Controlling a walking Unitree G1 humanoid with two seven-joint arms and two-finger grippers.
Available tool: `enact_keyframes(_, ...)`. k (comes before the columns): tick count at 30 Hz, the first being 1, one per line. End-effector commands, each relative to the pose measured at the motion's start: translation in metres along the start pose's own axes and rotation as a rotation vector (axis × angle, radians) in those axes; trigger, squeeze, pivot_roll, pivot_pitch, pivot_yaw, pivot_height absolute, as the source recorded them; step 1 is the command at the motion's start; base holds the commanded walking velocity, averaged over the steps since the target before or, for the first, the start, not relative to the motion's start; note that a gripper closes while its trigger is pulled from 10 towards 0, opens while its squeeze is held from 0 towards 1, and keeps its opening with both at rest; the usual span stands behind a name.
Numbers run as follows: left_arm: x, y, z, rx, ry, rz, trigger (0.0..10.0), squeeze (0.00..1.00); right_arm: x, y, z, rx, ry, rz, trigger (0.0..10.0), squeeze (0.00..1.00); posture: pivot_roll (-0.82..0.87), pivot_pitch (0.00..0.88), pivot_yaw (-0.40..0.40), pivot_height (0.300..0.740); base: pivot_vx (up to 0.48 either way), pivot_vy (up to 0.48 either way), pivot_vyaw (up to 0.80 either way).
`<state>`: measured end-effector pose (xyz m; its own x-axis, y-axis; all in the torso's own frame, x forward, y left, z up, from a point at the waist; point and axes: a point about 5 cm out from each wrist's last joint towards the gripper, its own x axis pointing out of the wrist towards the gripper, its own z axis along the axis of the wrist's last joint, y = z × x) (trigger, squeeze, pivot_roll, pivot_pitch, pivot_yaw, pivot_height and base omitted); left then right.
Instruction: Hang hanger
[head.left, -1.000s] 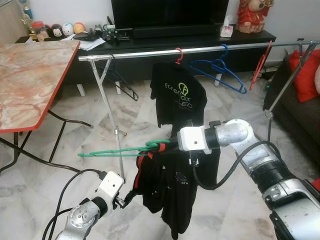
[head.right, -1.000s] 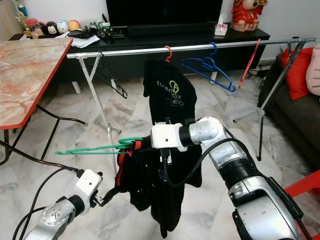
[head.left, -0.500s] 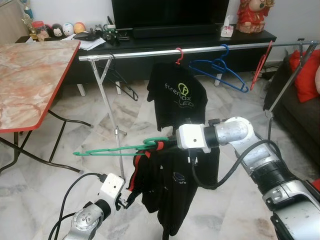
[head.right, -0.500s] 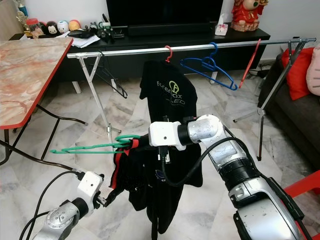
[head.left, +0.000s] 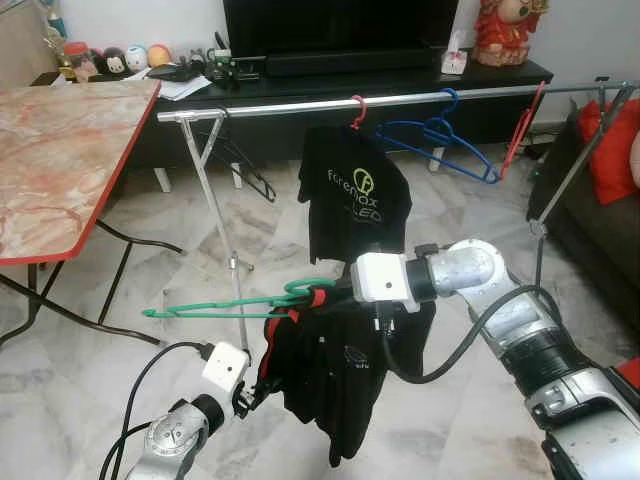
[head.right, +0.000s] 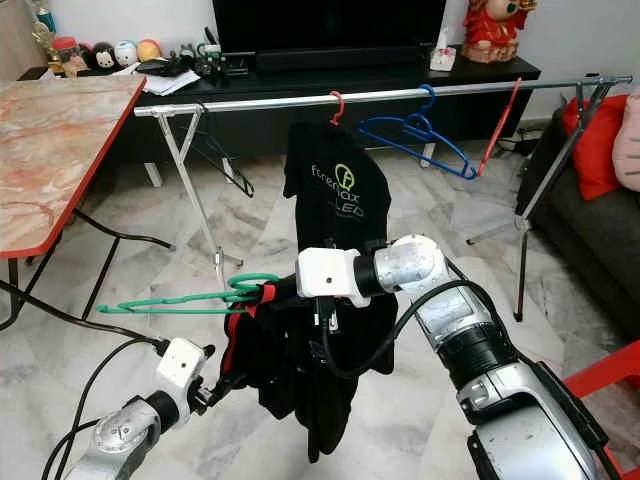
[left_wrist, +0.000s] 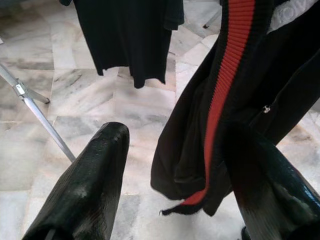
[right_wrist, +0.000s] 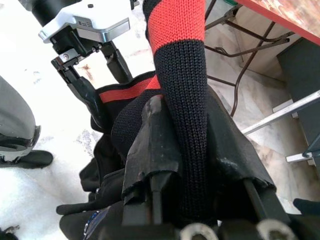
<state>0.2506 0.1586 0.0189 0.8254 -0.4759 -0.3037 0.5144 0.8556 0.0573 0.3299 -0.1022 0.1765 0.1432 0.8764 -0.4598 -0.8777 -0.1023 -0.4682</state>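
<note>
My right gripper (head.left: 322, 294) is shut on a black garment (head.left: 335, 375) with red trim, at the red and black collar (right_wrist: 182, 100) where it hangs from a green hanger (head.left: 225, 305). The hanger sticks out level toward my left, below the silver clothes rail (head.left: 400, 100). Low on the left, my left gripper (left_wrist: 175, 135) is open. Its two fingers (left_wrist: 95, 170) stand wide apart on either side of the garment's red-striped lower edge (left_wrist: 220, 115).
On the rail hang a black T-shirt (head.left: 355, 195) on a red hanger, a blue hanger (head.left: 440, 135), a red hanger (head.left: 520, 130) and a black hanger (head.left: 240, 160). A marble-topped table (head.left: 60, 150) stands at the left, a sofa with a red cushion (head.left: 610, 150) at the right.
The right gripper with hanger and garment has drifted slightly left and the garment has swung left. The left gripper stays at the garment's lower edge.
</note>
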Motion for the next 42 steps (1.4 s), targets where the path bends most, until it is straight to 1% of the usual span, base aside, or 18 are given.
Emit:
enact_keyframes(1,-0.0008,0.0003,-0.0002,-0.012,-0.001,-0.016,0.0,0.00,-0.0016,-0.0061,0.0113,-0.040,-0.030,-0.018,0.0,0.00,-0.10,0.023,0.018,0.740,0.000,0.000,0.00)
enact_keyframes(4,-0.0010,0.0004,-0.0002,-0.011,0.000,-0.018,0.0,0.00,-0.0008,-0.0071,0.0115,-0.035,-0.032,-0.025,0.0,0.00,-0.10,0.024,0.019,0.740,0.000,0.000,0.00)
enact_keyframes(8,-0.0041,0.0021,-0.0015,-0.047,-0.007,-0.013,0.0,0.00,-0.0001,-0.0112,0.0096,-0.004,-0.039,-0.058,0.0,0.00,-0.10,0.023,0.020,0.740,0.000,0.000,0.00)
enact_keyframes(17,-0.0094,0.0020,-0.0051,-0.056,0.010,-0.046,0.0,0.00,-0.0004,-0.0121,0.0038,0.020,-0.025,-0.073,0.0,0.00,-0.09,0.023,0.022,0.740,0.000,0.000,0.00)
enact_keyframes(27,-0.0099,0.0007,-0.0051,-0.065,0.010,-0.061,0.0,0.00,0.0011,-0.0115,0.0033,0.034,-0.035,-0.075,0.0,0.00,-0.10,0.021,0.025,0.740,0.000,0.000,0.00)
enact_keyframes(34,-0.0095,0.0018,-0.0040,-0.066,0.013,-0.078,0.0,0.00,0.0028,-0.0125,0.0068,0.034,-0.051,-0.075,0.0,0.00,-0.10,0.022,0.030,0.740,0.000,0.000,0.00)
enact_keyframes(42,-0.0103,-0.0021,-0.0081,-0.076,0.030,-0.092,0.0,0.00,0.0024,-0.0133,0.0049,0.052,-0.050,-0.091,0.0,0.00,-0.10,0.031,0.032,0.740,0.000,0.000,0.00)
